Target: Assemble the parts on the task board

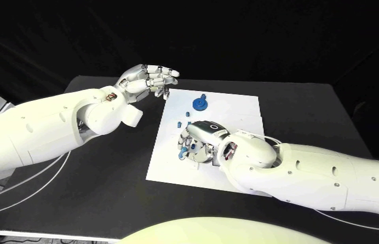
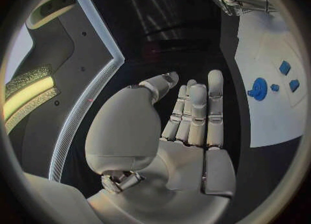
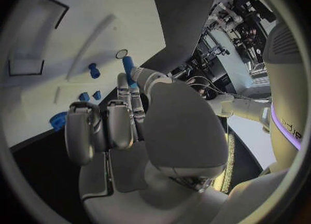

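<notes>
The white task board (image 1: 237, 108) lies mid-table. A blue gear (image 1: 201, 104) stands near its far edge, with small blue parts (image 1: 189, 113) beside it. My right hand (image 1: 202, 140) is low over the board's near left part, and in the right wrist view its thumb and a finger pinch a blue peg (image 3: 128, 69) close to a round outline (image 3: 121, 54). A loose blue peg (image 3: 94, 70) and two small blue blocks (image 3: 90, 96) lie farther off. My left hand (image 1: 149, 80) hovers off the board's far left corner, fingers (image 2: 197, 112) stretched side by side, holding nothing.
The black table (image 1: 316, 109) stretches around the board. White cables (image 1: 39, 183) loop on the table under my left arm. Black corner lines mark the board's surface in the right wrist view. The gear (image 2: 258, 89) and blocks (image 2: 285, 68) lie to the right of my left hand.
</notes>
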